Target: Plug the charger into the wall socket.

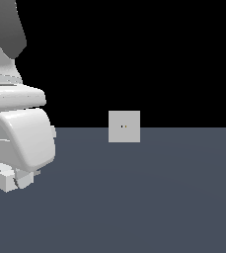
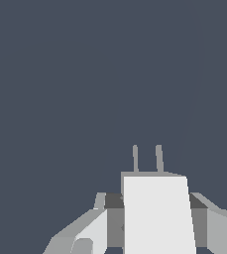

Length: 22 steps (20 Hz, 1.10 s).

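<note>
The charger (image 2: 157,218) is an off-white block with two short grey prongs (image 2: 135,158) sticking out of its far end. In the wrist view my gripper (image 2: 154,206) is shut on it, one finger (image 2: 114,223) pressed to each side. The exterior view puts the gripper (image 1: 16,179) low at its left, just above the floor, with a pale block between the fingers. The wall socket (image 1: 124,126) is a light-grey upright square plate with two tiny dark holes, standing far off toward the exterior view's right of the gripper. The wrist view does not show the socket.
The bulky white arm (image 1: 16,128) fills the exterior view's left side. A dark grey-blue floor (image 1: 144,197) stretches between the gripper and the socket plate. Black background lies behind the plate.
</note>
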Available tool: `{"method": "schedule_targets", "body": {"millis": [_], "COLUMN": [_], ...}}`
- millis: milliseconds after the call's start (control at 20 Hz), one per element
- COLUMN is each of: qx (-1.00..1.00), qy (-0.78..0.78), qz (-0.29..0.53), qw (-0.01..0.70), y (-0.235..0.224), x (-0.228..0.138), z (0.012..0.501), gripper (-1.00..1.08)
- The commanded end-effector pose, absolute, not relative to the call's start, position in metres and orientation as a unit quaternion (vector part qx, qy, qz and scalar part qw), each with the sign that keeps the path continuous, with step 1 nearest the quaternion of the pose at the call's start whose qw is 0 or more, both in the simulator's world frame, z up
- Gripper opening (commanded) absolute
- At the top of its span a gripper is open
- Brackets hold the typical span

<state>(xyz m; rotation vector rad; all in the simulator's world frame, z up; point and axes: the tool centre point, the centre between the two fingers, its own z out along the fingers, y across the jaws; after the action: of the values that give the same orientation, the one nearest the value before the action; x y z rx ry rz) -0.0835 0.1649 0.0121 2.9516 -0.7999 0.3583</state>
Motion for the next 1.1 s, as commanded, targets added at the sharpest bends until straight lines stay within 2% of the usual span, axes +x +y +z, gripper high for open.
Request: {"method": "schedule_targets", "body": {"millis": [0,500,1050], "qx": [0.958,0.961,0.972], "qy": [-0.259,-0.250,-0.201], "qz": [0.116,0.117,0.119], "qw": [0.031,0.030,0.025], "y": [0.165,0.156,0.111], "x": [-0.084,-0.081,-0.067], "z": [0.012,0.016,0.034], "gripper": [-1.00,-1.00,-1.00]}}
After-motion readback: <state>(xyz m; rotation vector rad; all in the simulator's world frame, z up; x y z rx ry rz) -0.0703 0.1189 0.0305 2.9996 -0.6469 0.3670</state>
